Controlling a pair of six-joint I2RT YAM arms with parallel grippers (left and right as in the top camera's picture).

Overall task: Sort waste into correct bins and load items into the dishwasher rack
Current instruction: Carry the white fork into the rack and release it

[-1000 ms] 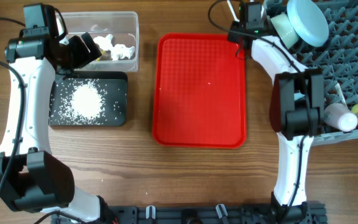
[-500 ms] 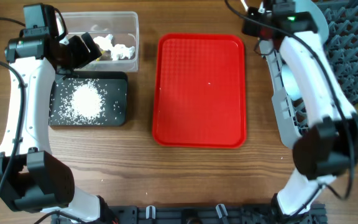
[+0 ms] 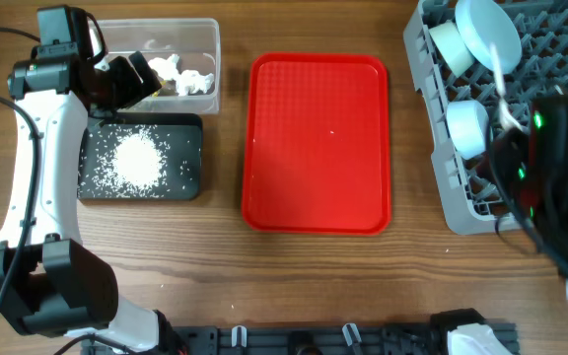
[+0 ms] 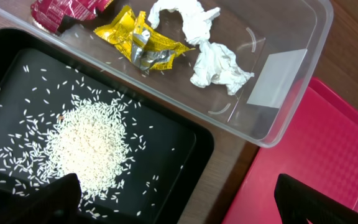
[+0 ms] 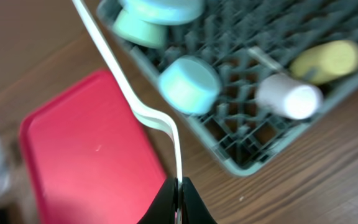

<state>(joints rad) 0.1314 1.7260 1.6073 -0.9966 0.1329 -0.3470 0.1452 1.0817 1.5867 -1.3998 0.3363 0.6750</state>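
**A:** What's in the clear tub (image 4: 294, 106)?

**B:** One red wrapper (image 4: 61, 7), one yellow wrapper (image 4: 143, 45) and two tissue pieces (image 4: 219, 65). At its 6 o'clock, one rice heap (image 4: 89, 146) lies in the black tray (image 4: 188, 134).

**A:** Grippers?

**B:** The left gripper (image 4: 176, 180) gapes wide, empty. The right gripper (image 5: 176, 186) is clenched on one white utensil (image 5: 157, 118); fork or spoon, I cannot tell.

**A:** And the rack (image 5: 241, 134)?

**B:** It sits at 3 o'clock of the red tray (image 3: 317, 143), holding one plate (image 5: 160, 7), two bowls (image 5: 189, 84), one white cup (image 5: 289, 96) and one yellow cup (image 5: 328, 60).

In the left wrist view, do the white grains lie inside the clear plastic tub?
No, the grains lie in the black tray, beside the clear tub.
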